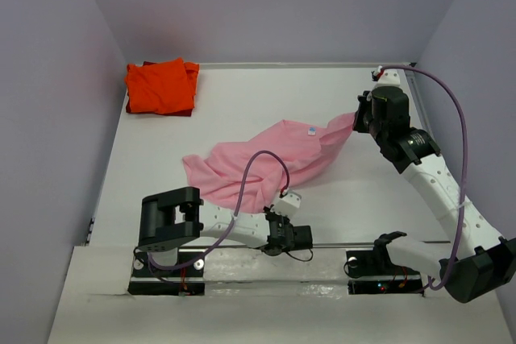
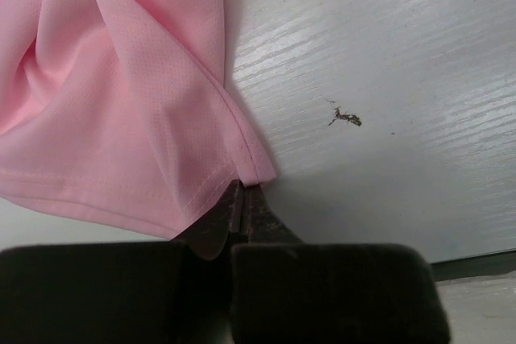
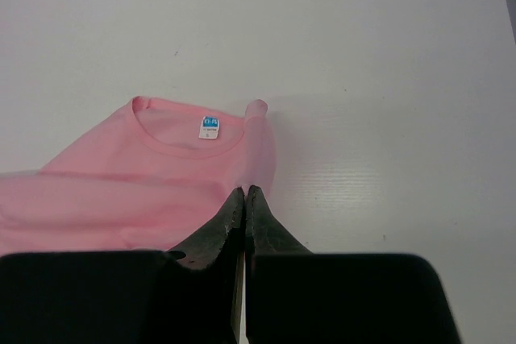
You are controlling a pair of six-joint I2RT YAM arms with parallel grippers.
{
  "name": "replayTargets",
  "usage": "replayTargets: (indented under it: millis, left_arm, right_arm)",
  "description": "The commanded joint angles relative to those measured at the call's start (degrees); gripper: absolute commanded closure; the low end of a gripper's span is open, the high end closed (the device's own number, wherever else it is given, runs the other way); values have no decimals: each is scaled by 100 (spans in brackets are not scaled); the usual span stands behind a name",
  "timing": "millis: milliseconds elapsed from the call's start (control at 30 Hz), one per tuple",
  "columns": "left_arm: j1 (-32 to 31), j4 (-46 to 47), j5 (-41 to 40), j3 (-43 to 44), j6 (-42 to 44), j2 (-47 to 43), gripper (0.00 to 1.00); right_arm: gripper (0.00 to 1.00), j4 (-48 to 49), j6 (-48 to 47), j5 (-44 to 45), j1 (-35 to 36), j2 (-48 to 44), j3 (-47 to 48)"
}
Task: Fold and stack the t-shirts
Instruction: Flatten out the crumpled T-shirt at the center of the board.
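The light pink t-shirt [image 1: 266, 159] is stretched across the middle of the table between my two grippers, crumpled at its left. My left gripper [image 1: 284, 199] is shut on its near hem corner, which shows in the left wrist view [image 2: 246, 184]. My right gripper [image 1: 355, 122] is shut on its far right corner by the collar; the right wrist view [image 3: 244, 189] shows the neck label [image 3: 210, 126]. The orange-red t-shirt [image 1: 161, 86] lies folded at the far left corner, away from both grippers.
Purple walls enclose the table on the left, back and right. The table's near edge [image 1: 379, 243] runs just behind the arm bases. A small dark mark [image 2: 345, 116] is on the tabletop near the left gripper.
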Motion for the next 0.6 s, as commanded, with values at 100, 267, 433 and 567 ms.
replayTargets:
  millis: [100,267,433,567]
  left_arm:
    - [-3,-210,-377,-2,-128,-261,100]
    - [-3,-1524,-991,436,-356,-1331,100]
    - [6,-2609,-1817,1209,-857,-2414,100]
    - [6,-3066,-2345,1395,-990,-3196,100]
  right_arm:
    - [100,258,8,-13,-24,-121,-12]
    - [100,276,25,-31,-24,-104,-21]
    - [100,276,34,-40,-24,-60,-13]
    - [100,285,26,-57,-24,-60,-4]
